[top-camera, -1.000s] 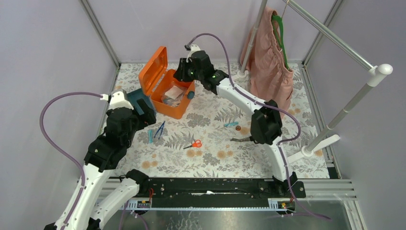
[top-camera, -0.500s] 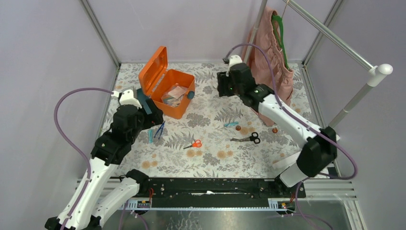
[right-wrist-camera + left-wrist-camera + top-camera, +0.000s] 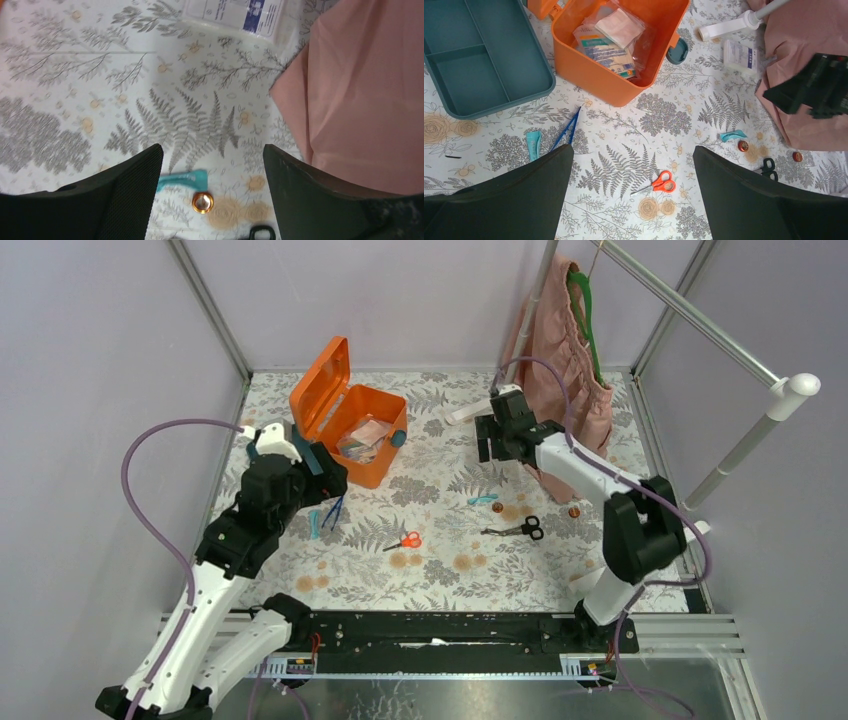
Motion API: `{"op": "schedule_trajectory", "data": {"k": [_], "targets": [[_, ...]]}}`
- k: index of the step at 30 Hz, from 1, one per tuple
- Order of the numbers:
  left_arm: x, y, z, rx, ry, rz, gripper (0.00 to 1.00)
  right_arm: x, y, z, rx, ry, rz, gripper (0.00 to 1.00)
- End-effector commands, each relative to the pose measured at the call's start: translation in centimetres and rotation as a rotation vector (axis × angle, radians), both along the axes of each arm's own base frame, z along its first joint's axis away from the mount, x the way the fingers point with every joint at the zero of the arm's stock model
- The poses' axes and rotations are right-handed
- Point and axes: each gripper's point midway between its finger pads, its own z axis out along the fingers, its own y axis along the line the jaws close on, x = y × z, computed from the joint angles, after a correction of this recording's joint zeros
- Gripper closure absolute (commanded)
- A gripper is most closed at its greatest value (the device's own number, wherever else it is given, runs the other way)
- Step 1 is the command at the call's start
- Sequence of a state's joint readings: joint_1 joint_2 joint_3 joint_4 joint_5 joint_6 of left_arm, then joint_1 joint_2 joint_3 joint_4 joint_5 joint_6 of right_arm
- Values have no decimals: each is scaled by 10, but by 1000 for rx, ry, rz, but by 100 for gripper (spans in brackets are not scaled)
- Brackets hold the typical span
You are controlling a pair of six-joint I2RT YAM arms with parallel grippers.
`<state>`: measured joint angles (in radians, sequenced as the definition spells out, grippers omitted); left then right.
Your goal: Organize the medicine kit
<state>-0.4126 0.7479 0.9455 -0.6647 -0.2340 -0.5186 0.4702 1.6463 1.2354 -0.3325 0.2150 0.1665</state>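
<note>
Orange rectangular plastic box [image 3: 594,80]: smooth, slight sheen. Teal plastic divided tray [image 3: 484,80]: smooth, matt. Clear film packets [image 3: 616,27] in box: glossy, crinkled. Grey-and-white fern-print table cover [image 3: 634,165]: flat, matt. Pink cloth garment [image 3: 370,100]: soft, matt, lightly creased. White rectangular sachet [image 3: 235,10]: shiny wrapper. Small round copper-coloured cap [image 3: 202,202]: metallic gleam. Orange-handled scissors [image 3: 656,184]: plastic grips glossy, blades bare metal. Silver metal rail [image 3: 700,316]: smooth, satin.

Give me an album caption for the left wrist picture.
Open left hand over the floral mat near the open medicine kit, teal tray beside it, orange scissors loose.
</note>
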Motion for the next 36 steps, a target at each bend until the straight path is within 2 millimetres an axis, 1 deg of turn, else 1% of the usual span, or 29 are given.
{"op": "schedule_trajectory", "data": {"k": [1,2,4,6,10,11,16,21,22,25,28,33,36], "targets": [[-3,5,9,-13,-43,21,1,49,0,5,61,-41,-83,14],[-5,7,9,-7,-41,26,1,60,1,6,72,-47,-90,10],[-7,10,9,0,-41,36,1,78,0,0,74,-48,-104,6],[-9,13,10,7,-41,45,1,93,0,-7,61,-49,-116,4],[-11,17,10,12,-44,61,1,119,-2,-17,47,-62,-141,3],[-11,18,10,13,-44,63,1,124,-4,-25,40,-49,-148,3],[-11,20,11,17,-46,73,1,143,-2,-43,31,-18,-139,0],[-11,22,11,27,-43,80,1,157,-4,-53,-12,-14,-136,0],[-12,23,11,30,-42,82,1,162,-3,-51,-15,-19,-133,0],[-12,23,10,34,-40,80,1,165,-3,-58,-39,2,-122,0],[-13,23,10,34,-41,82,1,163,-6,-66,-54,19,-121,0],[-11,23,8,35,-35,84,1,154,-7,-80,-66,57,-107,0],[-11,22,6,36,-27,82,1,146,-7,-83,-57,75,-93,0]]}}
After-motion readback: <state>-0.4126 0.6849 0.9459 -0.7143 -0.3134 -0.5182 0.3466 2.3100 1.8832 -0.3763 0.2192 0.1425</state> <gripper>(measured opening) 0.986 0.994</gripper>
